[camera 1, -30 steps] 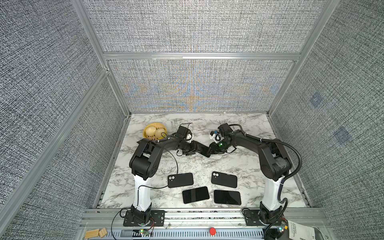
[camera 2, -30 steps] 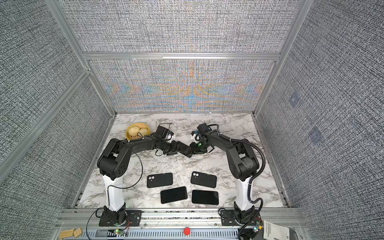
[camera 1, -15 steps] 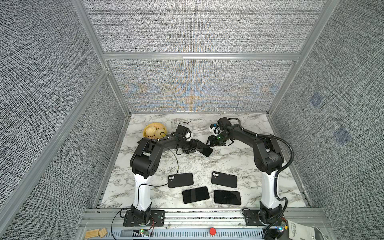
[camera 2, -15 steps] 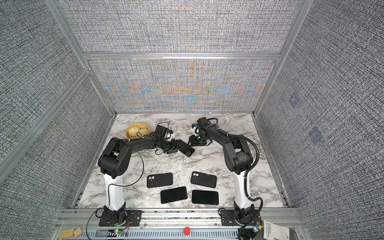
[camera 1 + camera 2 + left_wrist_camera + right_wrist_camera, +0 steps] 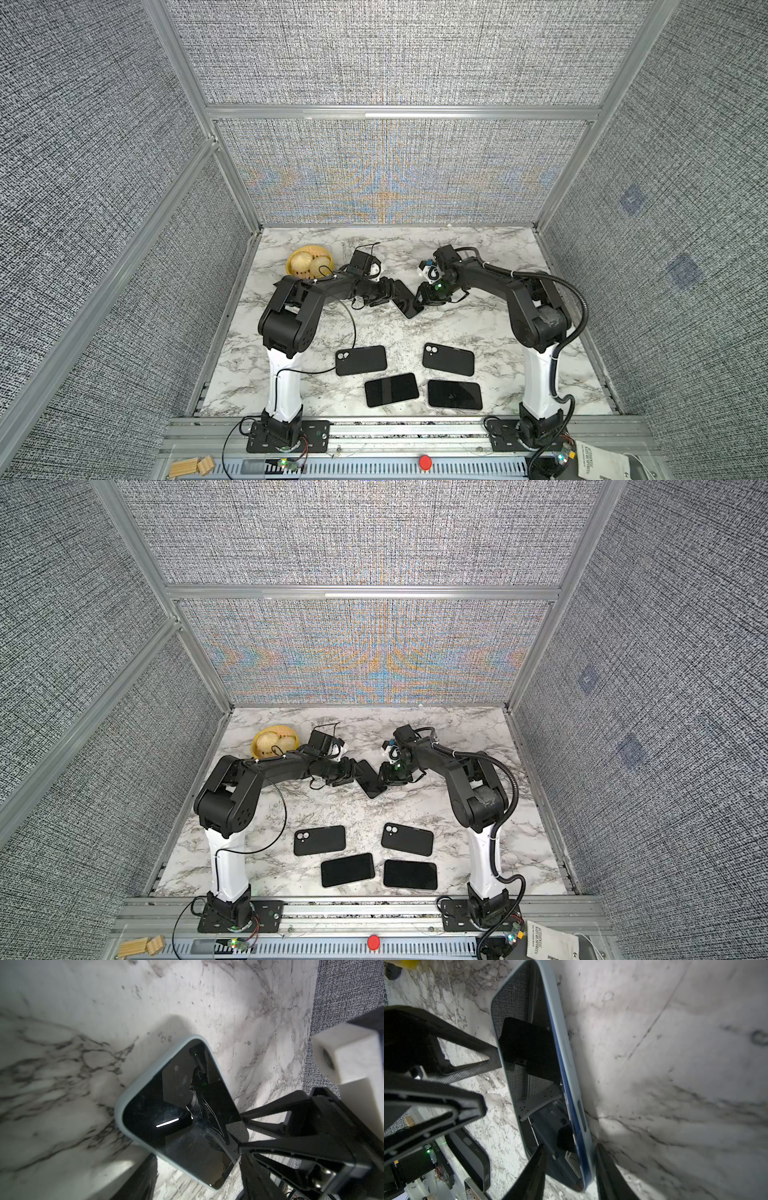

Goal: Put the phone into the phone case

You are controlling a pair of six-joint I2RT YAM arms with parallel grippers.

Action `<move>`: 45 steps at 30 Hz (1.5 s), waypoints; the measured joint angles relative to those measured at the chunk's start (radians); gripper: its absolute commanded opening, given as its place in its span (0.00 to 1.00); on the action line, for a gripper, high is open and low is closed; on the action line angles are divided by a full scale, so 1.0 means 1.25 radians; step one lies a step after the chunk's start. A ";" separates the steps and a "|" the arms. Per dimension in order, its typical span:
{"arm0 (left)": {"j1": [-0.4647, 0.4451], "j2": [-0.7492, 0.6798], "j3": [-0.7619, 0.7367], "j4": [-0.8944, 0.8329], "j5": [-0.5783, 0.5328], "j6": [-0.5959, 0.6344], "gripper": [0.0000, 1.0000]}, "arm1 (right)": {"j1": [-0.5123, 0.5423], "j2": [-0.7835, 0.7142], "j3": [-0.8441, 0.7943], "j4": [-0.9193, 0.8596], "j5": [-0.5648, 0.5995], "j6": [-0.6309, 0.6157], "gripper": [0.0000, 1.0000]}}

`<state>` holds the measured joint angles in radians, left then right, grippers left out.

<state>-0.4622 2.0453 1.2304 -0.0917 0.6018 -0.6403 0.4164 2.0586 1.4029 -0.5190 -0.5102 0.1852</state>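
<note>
phone: centre of both top views [image 5: 404,302], between the two arms, tilted, one long edge low by the marble table [image 5: 503,249].
phone case: pale phone case [image 5: 565,1043] is wrapped round the phone. A blue strip of phone frame shows beside its wall, so probably not fully seated there.
left gripper: left gripper [image 5: 390,292] has its jaws set wide. The phone juts out of it in the top views, which reads as a hold across the width.
right gripper: right gripper [image 5: 571,1147] has fingers straddling the near corner, one glass side, one back side. Can't tell if clamped or only bracketing.
risk, slip: a corner pinch could pivot the phone in the left hold and drop it; slick glass, narrow contacts.
risk, seating: squeezing one corner may leave the lip up elsewhere, or pop it back out.
risk, clash: both sets of fingers are crowded on one phone, so a small misaim means finger on finger.
right wrist only: blue strip, side button covers, one left finger touching the far long edge.
left wrist only: whole screen face with the pale rim round its corners; right fingers enter from the right of frame.
top views: spare cases [image 5: 360,360] [image 5: 449,360], spare phones [image 5: 391,389] [image 5: 454,394] at lower centre, yellow bowl [image 5: 309,262] at upper left of the table. Seating is too small to judge there.
</note>
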 measured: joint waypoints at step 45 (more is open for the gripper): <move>-0.048 -0.092 -0.149 0.023 0.048 -0.115 0.49 | 0.037 -0.091 -0.155 0.107 -0.033 0.103 0.14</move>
<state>-0.5220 1.9297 1.0447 -0.0628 0.6617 -0.7837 0.4629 1.9453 1.2087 -0.3851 -0.5514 0.3145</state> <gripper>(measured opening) 0.513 0.144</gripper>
